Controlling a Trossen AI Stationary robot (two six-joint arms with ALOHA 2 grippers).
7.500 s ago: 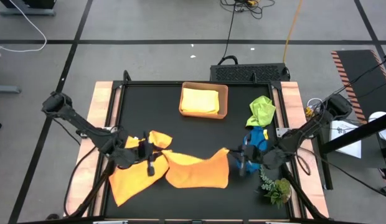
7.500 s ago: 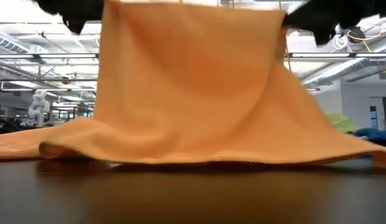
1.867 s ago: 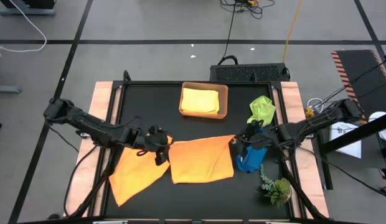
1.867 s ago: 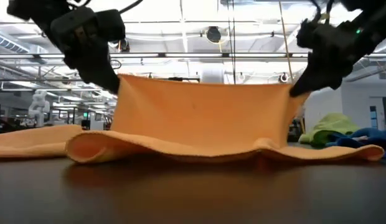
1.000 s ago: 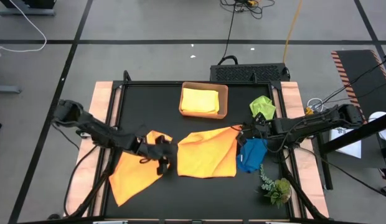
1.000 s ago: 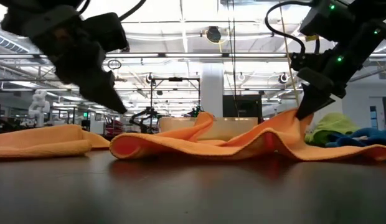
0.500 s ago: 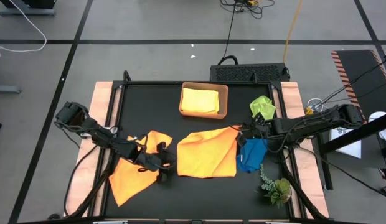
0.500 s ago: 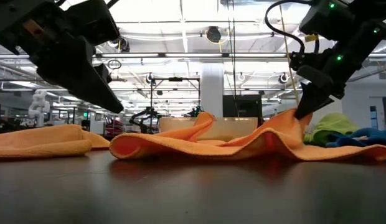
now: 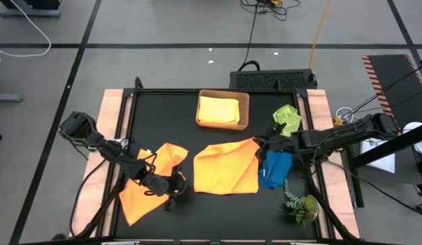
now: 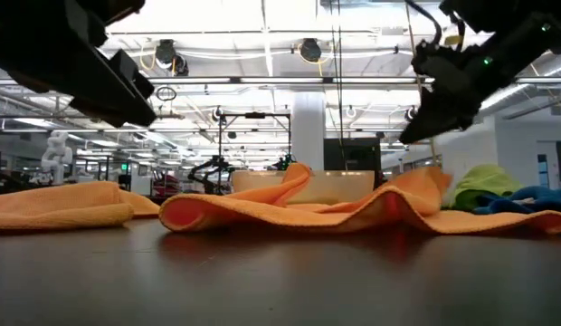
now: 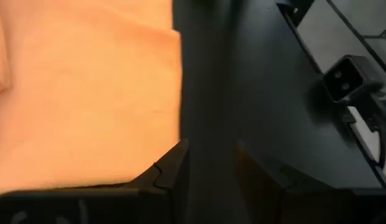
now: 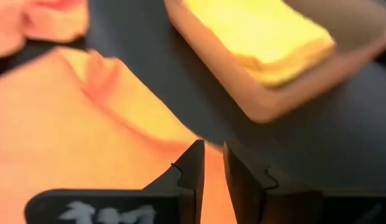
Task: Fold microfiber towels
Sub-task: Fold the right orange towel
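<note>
Orange towel [image 9: 226, 168] now lies rumpled, half-folded mid-table, both grippers off it: left gripper [image 9: 171, 197] backed away, fingers apart and empty, right gripper [image 9: 263, 144] just released, barely parted; I'd flatten next.

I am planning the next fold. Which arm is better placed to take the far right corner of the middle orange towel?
The right one, probably. The right gripper is just above that corner of the middle orange towel, holding nothing. The left gripper is open over bare table near its left edge.
</note>
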